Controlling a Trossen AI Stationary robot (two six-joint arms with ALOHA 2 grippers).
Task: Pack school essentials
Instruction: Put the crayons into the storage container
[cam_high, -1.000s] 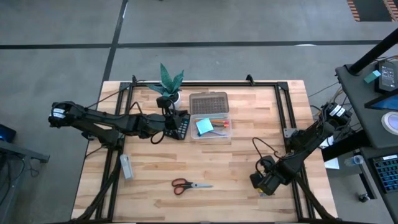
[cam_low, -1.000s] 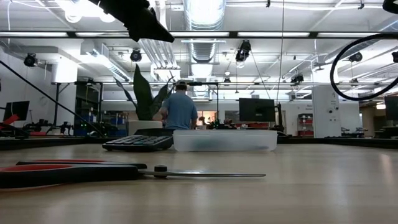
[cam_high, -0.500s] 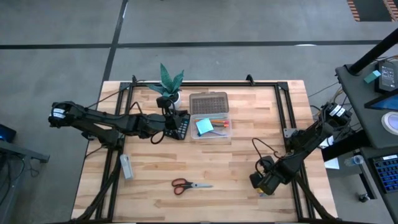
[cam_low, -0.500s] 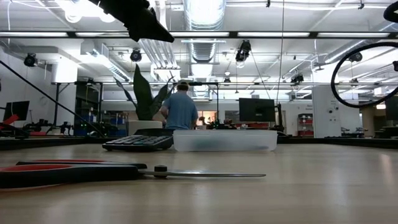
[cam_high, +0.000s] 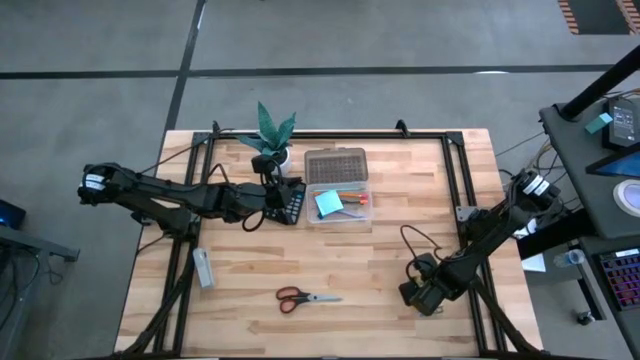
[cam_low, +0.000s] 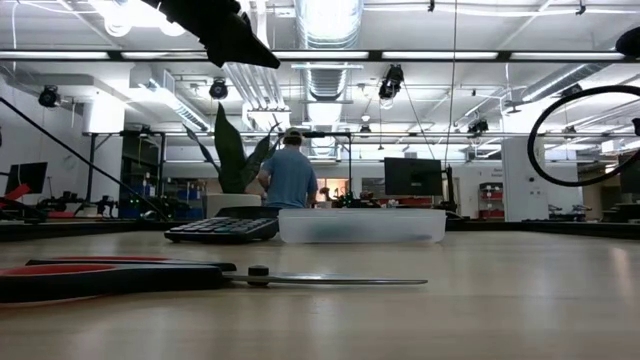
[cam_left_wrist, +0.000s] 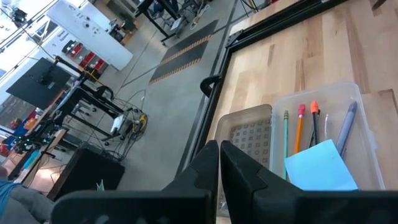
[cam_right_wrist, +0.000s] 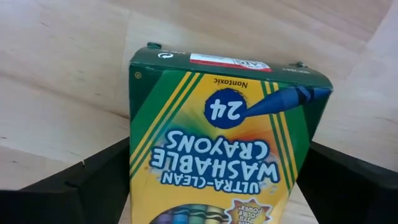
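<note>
The yellow-green crayon box (cam_right_wrist: 217, 106) lies flat on the wood in the right wrist view, between the two fingers of my right gripper (cam_right_wrist: 221, 152). That gripper (cam_high: 420, 295) points down at the table's near right and is open; it hides the box from above. Red-handled scissors (cam_high: 308, 297) lie flat near the front edge. A clear box (cam_high: 338, 203) holds pencils (cam_left_wrist: 300, 127) and a light-blue note pad (cam_left_wrist: 323, 167). My left gripper (cam_left_wrist: 219, 163) hovers shut and empty just left of that box, over a black calculator (cam_high: 291, 204).
A grey lid (cam_high: 335, 164) lies behind the clear box, and a potted plant (cam_high: 272, 135) stands at the far edge. A small grey object (cam_high: 203, 268) lies at the near left. A black frame (cam_high: 455, 160) runs round the table. A person shows far off in the room (cam_low: 290, 175).
My right gripper has sunk a little toward the table over the crayon box, staying open. The cable loop above it has dropped with it.
</note>
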